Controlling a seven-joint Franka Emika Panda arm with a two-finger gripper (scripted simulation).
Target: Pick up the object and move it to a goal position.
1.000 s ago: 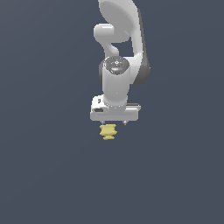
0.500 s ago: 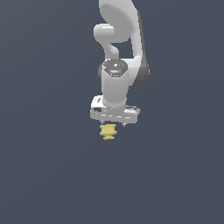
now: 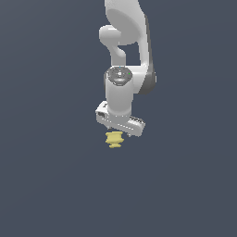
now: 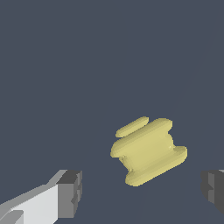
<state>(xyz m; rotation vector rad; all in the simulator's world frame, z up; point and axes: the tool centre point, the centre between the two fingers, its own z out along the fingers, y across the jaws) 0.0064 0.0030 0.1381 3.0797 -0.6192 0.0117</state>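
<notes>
The object (image 3: pixel 114 139) is a small pale yellow lumpy piece with ridged, wavy sides, lying on the dark grey floor. In the exterior view it shows just under the white gripper (image 3: pixel 116 131), whose hand bar is tilted. The wrist view has the object (image 4: pixel 148 150) lying skewed beyond the gripper (image 4: pixel 142 192). One grey finger pad (image 4: pixel 70 194) stands on one side of it and the other pad (image 4: pixel 213 190) far off on the other side. The gripper is open and holds nothing. I cannot tell how high the fingertips are above the floor.
The white arm (image 3: pixel 126 41) rises straight up from the hand. A plain dark grey floor (image 3: pixel 46 185) fills both views, and no other object shows.
The hand has come down slightly toward the object and turned about its axis, so its bar now sits tilted. The object has not moved.
</notes>
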